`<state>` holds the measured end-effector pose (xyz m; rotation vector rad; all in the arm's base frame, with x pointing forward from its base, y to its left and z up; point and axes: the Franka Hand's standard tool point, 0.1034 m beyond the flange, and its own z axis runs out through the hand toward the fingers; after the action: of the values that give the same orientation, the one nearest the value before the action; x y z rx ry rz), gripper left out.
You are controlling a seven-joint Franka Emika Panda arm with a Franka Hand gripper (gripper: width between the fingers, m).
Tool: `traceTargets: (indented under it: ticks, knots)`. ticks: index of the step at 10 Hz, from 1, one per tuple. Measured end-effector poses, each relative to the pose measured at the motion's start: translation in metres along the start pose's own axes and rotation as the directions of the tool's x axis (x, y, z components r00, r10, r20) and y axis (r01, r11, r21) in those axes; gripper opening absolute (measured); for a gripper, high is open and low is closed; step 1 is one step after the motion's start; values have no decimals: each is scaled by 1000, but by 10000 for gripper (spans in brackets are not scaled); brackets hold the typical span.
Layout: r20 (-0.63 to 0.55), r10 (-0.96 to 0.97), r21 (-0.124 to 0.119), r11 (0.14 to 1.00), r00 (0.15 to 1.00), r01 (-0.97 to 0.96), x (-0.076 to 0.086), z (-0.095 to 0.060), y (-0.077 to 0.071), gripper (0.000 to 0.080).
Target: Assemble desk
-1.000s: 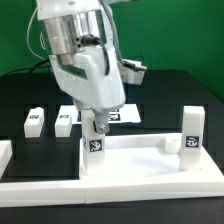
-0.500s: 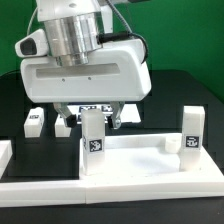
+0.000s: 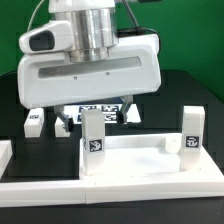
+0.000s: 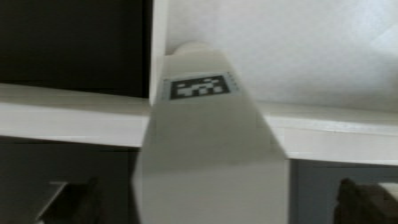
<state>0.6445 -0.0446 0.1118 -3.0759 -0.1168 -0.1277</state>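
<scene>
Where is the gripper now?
In the exterior view the gripper hangs open, straddling the top of the upright leg on that view's left.

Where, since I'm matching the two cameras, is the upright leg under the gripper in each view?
Exterior view: the upright leg stands just left of centre.
Wrist view: the leg, seen from above, fills much of the picture.
Shared landmark: the leg's black-and-white tag.

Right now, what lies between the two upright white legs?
A small white round piece on the white tray, next to the farther leg, shown in the exterior view.
</scene>
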Motion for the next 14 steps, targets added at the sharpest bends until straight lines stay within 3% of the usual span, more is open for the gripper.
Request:
traceTargets:
  ticks: [2, 3, 5, 7, 8, 9, 10, 11, 12, 14]
  knots:
    - [0, 85, 1, 996, 996, -85, 0, 0, 0, 383]
    - [-2, 139, -5, 990, 990, -139, 0, 0, 3, 294]
    - [-4, 265, -6, 964, 964, -265, -1, 0, 5, 294]
    - [-38, 540, -15, 841, 841, -541, -1, 1, 9, 294]
    - [-38, 681, -8, 732, 731, -682, -2, 2, 11, 294]
    - [-24, 832, 11, 554, 554, -832, -5, 2, 14, 294]
    - [21, 922, 25, 387, 387, -922, -8, 2, 17, 294]
    - [48, 960, 31, 276, 277, -961, -10, 1, 20, 294]
    - [53, 970, 29, 234, 236, -972, -10, 1, 19, 294]
    - [52, 969, 29, 240, 241, -970, -10, 2, 19, 294]
